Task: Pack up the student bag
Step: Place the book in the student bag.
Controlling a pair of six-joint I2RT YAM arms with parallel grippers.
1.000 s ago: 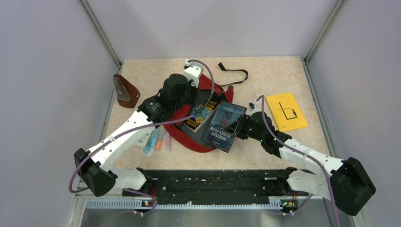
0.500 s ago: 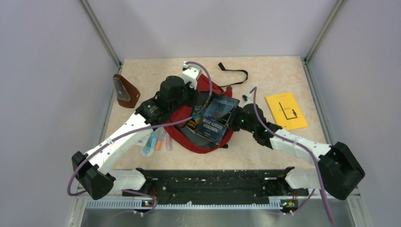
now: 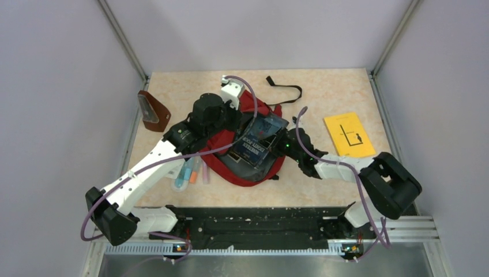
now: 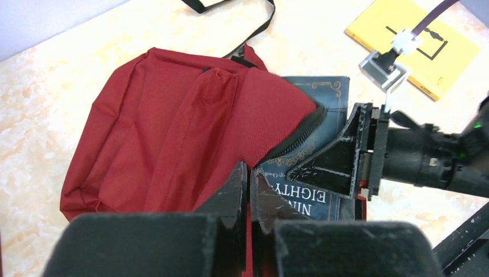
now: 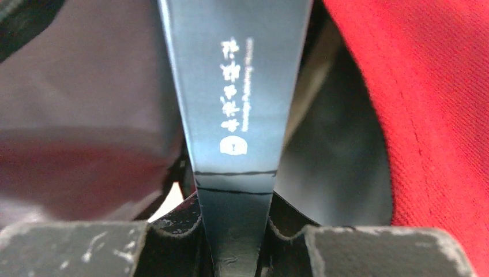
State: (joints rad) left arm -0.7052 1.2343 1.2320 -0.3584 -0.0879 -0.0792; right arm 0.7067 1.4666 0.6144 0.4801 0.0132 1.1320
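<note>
while my left gripper pinches the flap of the student bag and holds it up off the bag's mouth, my right gripper is feeding the nineteen eighty-four book in under that flap. i judge the book to be partly inside: its far end is hidden beneath the red fabric, and its near end pokes out of the bag's right side.

to do this well, i would hold the flap high and taut so the mouth stays wide. i would keep the book flat and push it along its own length, deeper toward the bag's left side. the risk i see is the leading corner catching on the zipper or bunching the dark lining. if it drags, i would ease back and lower the angle instead of forcing it. my right fingers look close to the mouth, so i expect to let go soon and nudge the book's last part in.

my left jaws are fully closed on the bag's red fabric. my right jaws stand only slightly apart, clamped on the book's near edge, with the cover pressed between both pads.

the bag lies flat on the table, beneath both my wrists. a yellow book lies well apart to the bag's right, untouched.
</note>
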